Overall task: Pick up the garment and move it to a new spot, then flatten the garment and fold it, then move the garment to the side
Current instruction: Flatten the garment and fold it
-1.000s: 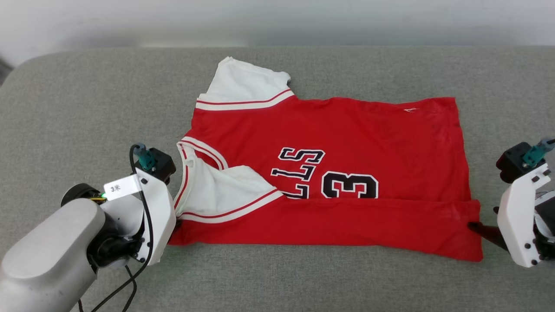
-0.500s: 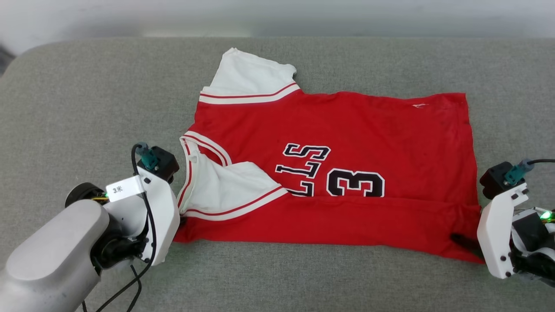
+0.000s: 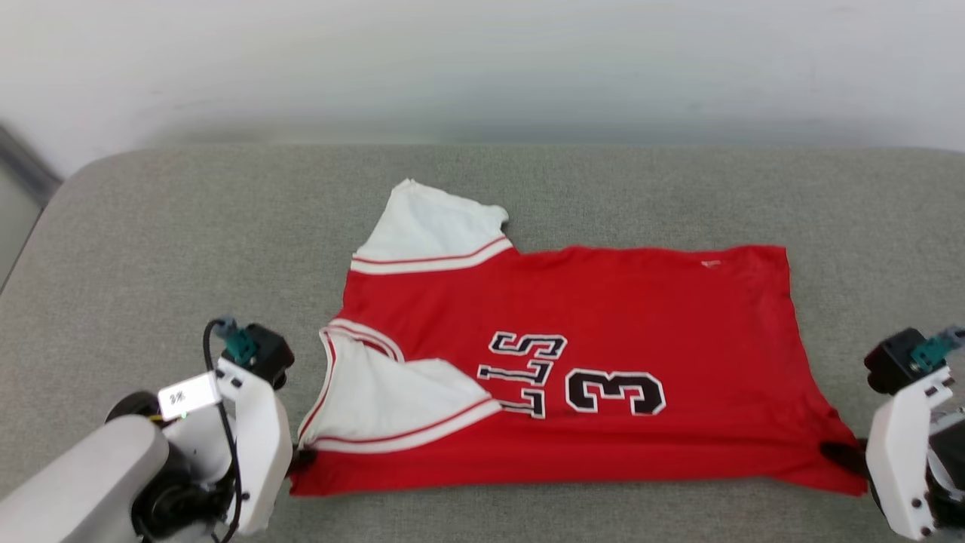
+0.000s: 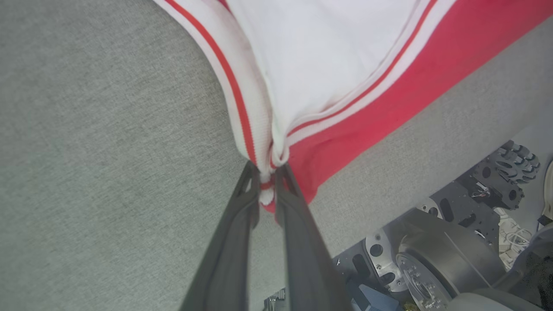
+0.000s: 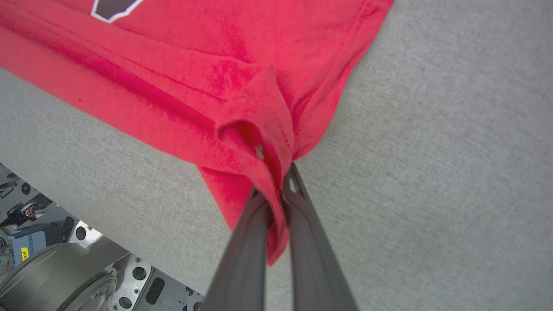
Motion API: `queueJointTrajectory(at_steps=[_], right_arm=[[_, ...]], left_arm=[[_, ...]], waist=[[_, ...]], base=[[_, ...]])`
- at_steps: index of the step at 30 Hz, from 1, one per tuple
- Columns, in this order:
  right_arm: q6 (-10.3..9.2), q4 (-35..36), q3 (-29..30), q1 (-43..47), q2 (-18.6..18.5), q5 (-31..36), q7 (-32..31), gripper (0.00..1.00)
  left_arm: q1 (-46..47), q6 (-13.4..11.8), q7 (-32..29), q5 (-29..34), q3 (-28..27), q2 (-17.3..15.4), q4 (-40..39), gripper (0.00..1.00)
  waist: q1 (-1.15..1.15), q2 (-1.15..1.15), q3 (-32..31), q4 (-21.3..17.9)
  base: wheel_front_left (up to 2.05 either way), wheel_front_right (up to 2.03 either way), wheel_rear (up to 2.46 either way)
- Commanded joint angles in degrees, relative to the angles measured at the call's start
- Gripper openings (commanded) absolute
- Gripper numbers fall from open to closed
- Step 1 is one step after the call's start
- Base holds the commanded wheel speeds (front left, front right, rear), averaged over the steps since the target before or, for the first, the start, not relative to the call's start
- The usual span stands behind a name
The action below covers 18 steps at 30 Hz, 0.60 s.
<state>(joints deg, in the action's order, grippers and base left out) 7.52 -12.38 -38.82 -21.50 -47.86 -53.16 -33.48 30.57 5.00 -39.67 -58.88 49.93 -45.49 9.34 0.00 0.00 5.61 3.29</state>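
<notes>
At the near edge of the grey fabric surface (image 3: 151, 226), the left gripper (image 4: 268, 172) pinches the garment (image 3: 603, 302) at its striped trim, and the right gripper (image 5: 278, 185) clamps a red hem corner. The garment lies mid-surface, partly folded. Beyond stands a pale wall (image 3: 482, 60).

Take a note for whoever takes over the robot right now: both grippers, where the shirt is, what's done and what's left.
Left gripper: shut on the shirt at its near collar-end corner.
Right gripper: shut on the near hem corner.
Shirt: spread sideways on the grey padded surface, collar toward the robot's left.
Done: laid out flat; the near long edge looks folded over the front, with the near sleeve tucked in.
Left: the far sleeve sticks out. Finish folding, then move the shirt aside.
</notes>
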Motion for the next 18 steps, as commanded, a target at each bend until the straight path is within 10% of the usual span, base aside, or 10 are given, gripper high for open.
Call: queueJointTrajectory(at_steps=[1, 14, 15, 16, 18], right_arm=[[-0.06, 0.4, 0.3, 1.3, -1.1, -0.3, 0.2, 0.0], [-0.08, 1.1, 3.2, 10.1, -1.7, 0.4, -1.9, 0.0], [-0.08, 1.0, 3.6, 10.1, -1.3, 0.8, -1.4, 0.36], [-0.08, 1.3, 3.9, 10.0, -1.0, 1.5, -0.7, 1.0], [-0.07, 2.3, 4.6, 9.6, -0.4, 2.5, 1.0, 1.0]], left_arm=[[-1.2, -0.5, -0.2, -0.2, 0.1, -0.8, -0.5, 0.0], [-8.9, -3.5, 2.0, -1.5, 1.6, -1.4, -2.2, 0.0], [-8.9, -3.5, 2.6, -1.6, 1.4, -1.1, -2.0, 0.05], [-8.6, -3.4, 3.2, -1.5, 1.1, -0.9, -1.9, 1.0], [-7.7, -3.4, 4.1, -1.3, 0.4, -1.0, -2.0, 1.0]], waist=[[0.0, 0.0, -0.7, 0.0], [0.0, 0.0, 1.9, -0.3], [0.0, 0.0, 2.0, -0.2], [0.0, 0.0, 2.0, -0.2], [0.0, 0.0, 1.9, -0.2]], base=[[0.0, 0.0, 0.0], [0.0, 0.0, 0.0], [0.0, 0.0, 0.0], [0.0, 0.0, 0.0], [0.0, 0.0, 0.0]])
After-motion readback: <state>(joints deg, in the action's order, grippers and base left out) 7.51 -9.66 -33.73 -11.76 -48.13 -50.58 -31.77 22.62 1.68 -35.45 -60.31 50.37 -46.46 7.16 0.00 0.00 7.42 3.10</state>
